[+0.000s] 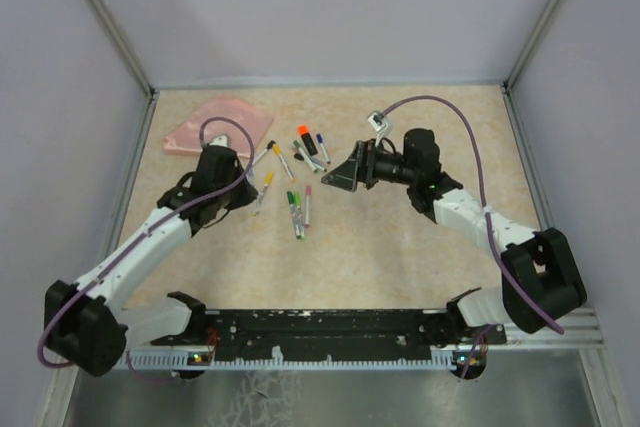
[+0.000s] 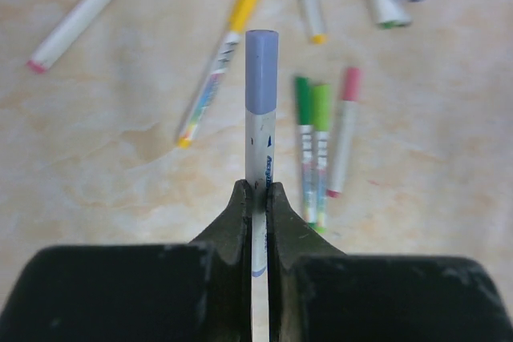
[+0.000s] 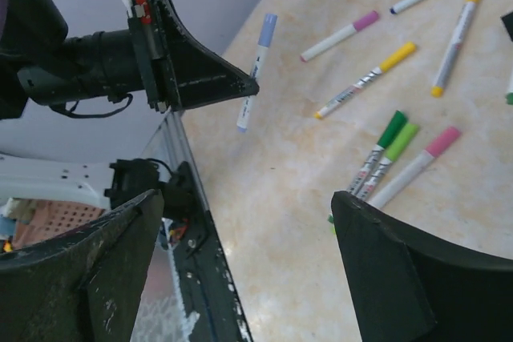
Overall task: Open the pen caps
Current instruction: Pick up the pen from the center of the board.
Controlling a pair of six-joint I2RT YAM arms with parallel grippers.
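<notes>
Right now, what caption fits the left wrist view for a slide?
Left hand shut on a pen with a lilac cap, other pens lying beyond.

Lavender cap [image 2: 261, 70] on white barrel [image 2: 260, 158], pink pouch [image 1: 230, 108], mottled beige table [image 1: 400, 257], black jaws

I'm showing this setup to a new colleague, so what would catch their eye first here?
The left gripper is shut on a pen, its pale blue cap sticking out in front. The right gripper hangs wide open facing it, and more capped pens lie scattered on the table beyond.
</notes>
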